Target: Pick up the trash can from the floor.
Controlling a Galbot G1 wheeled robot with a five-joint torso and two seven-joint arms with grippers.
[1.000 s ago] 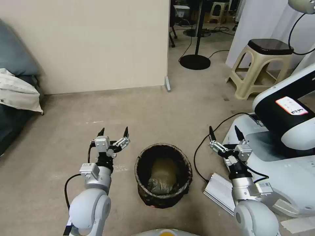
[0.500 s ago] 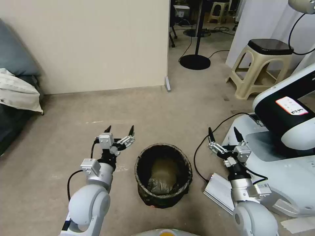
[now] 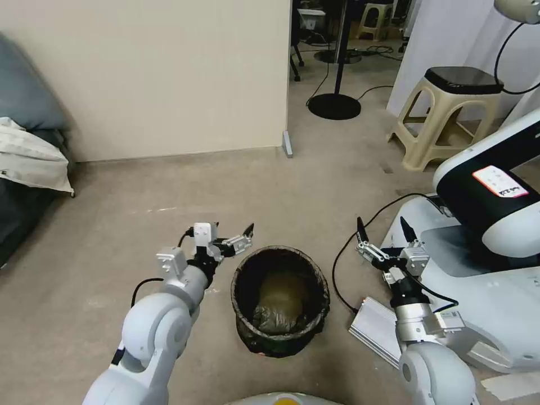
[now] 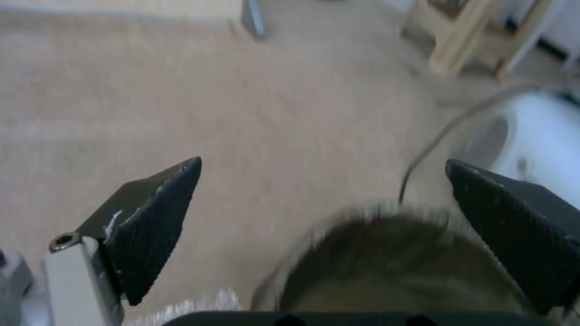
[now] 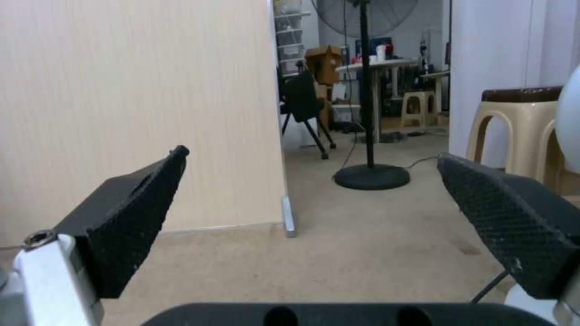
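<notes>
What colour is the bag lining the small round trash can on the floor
Dark brown-black; the plastic liner bag of the small round trash can shows best in the head view.

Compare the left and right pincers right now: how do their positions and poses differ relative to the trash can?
The left pincer sits close beside the trash can, near its rim; the right pincer hangs well clear of it, over the floor beside a black cable. The left one angles sideways toward the can; the right points straight ahead toward the fan stand. Both are open and empty.
</notes>
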